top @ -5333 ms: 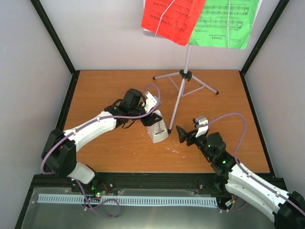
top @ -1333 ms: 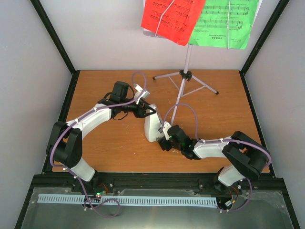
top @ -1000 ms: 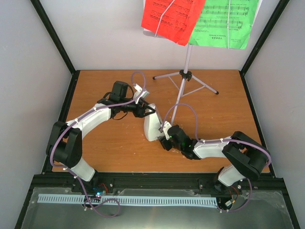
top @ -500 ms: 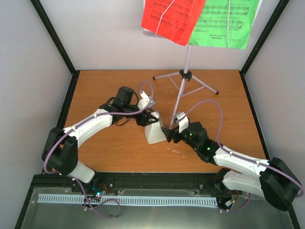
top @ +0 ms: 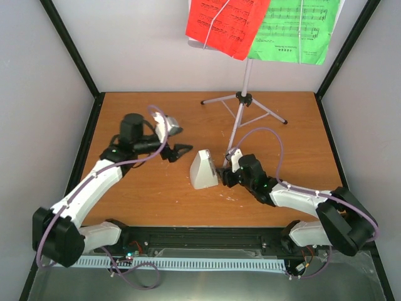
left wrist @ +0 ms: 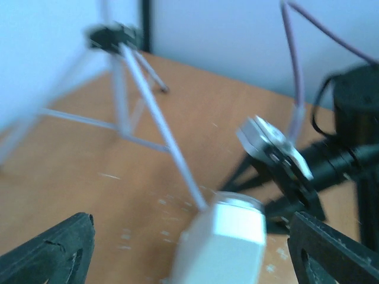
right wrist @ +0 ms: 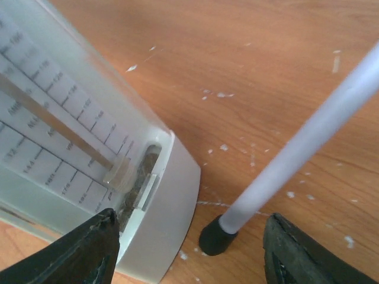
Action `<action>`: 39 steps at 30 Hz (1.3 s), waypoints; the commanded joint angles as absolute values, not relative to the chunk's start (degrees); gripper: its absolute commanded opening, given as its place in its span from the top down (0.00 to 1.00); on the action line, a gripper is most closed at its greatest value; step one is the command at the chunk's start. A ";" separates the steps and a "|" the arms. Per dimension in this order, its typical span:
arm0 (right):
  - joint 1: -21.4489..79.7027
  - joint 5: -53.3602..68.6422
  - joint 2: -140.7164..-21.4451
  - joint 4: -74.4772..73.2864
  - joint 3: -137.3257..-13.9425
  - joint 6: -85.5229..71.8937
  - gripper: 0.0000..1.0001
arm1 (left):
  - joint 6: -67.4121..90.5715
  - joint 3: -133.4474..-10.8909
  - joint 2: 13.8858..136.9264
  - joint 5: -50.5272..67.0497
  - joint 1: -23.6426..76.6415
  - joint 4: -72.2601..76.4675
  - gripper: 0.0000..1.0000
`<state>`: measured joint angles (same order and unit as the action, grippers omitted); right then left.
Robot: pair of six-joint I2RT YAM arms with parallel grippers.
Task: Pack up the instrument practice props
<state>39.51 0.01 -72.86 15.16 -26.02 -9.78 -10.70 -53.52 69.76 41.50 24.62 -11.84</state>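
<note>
The left claw (top: 181,151) is hanging wide open and empty, just left of the white metronome (top: 203,170), which is sitting on the wooden table (top: 138,194). The right claw (top: 224,177) is also standing open, gripping nothing, with the metronome's base corner and a black-capped tripod foot (right wrist: 215,236) lying between its fingers. Behind, the music stand (top: 243,98) is carrying a red page (top: 222,25) and a green page (top: 297,31).

sheet-music pages (top: 263,25) cropped above, tripod (left wrist: 127,89) blurred
</note>
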 commanded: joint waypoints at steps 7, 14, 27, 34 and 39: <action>47.33 13.94 -82.01 17.69 -32.29 -4.34 0.38 | -2.58 -49.96 60.75 29.16 13.81 0.12 0.08; 51.15 9.48 -82.50 21.10 -32.78 -4.25 0.38 | -1.15 -48.58 58.30 22.30 10.28 0.66 0.07; 53.15 5.62 -89.17 21.64 -36.42 -1.69 0.42 | -1.17 -48.47 57.29 20.48 10.28 0.83 0.06; 55.67 -3.59 -102.43 24.38 -49.77 -8.69 0.45 | -0.44 -48.23 56.05 18.17 10.28 1.01 0.05; 56.43 -4.21 -115.96 20.51 -66.73 -7.31 0.45 | -0.60 -47.69 54.85 16.42 10.28 1.19 0.05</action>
<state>55.55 -1.96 -108.75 20.38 -56.58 -6.92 -1.32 -47.99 56.60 18.63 10.55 -0.80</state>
